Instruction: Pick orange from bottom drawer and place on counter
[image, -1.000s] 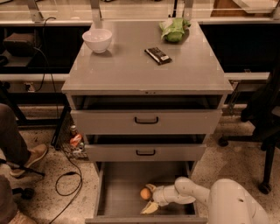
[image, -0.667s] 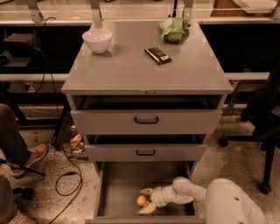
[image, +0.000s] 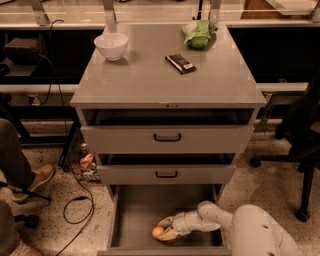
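Observation:
The orange (image: 158, 231) is small and round and lies on the floor of the open bottom drawer (image: 135, 215), near its front. My gripper (image: 163, 228) reaches into the drawer from the right. Its two tan fingers (image: 166, 221) are spread around the orange, one behind it and one in front, with a gap showing. The white arm (image: 215, 220) comes in from the lower right. The grey counter (image: 150, 75) is the top of the cabinet, far above the gripper.
On the counter stand a white bowl (image: 111, 45), a green leafy bundle (image: 199, 34) and a dark flat bar (image: 180, 63). The two upper drawers (image: 167, 137) are slightly pulled out above the gripper. A person's foot (image: 35, 180) and cables (image: 75, 205) lie at left; a chair base (image: 302, 200) at right.
My gripper has moved left and toward the drawer's front. The orange has shifted left with it and now sits between the fingers.

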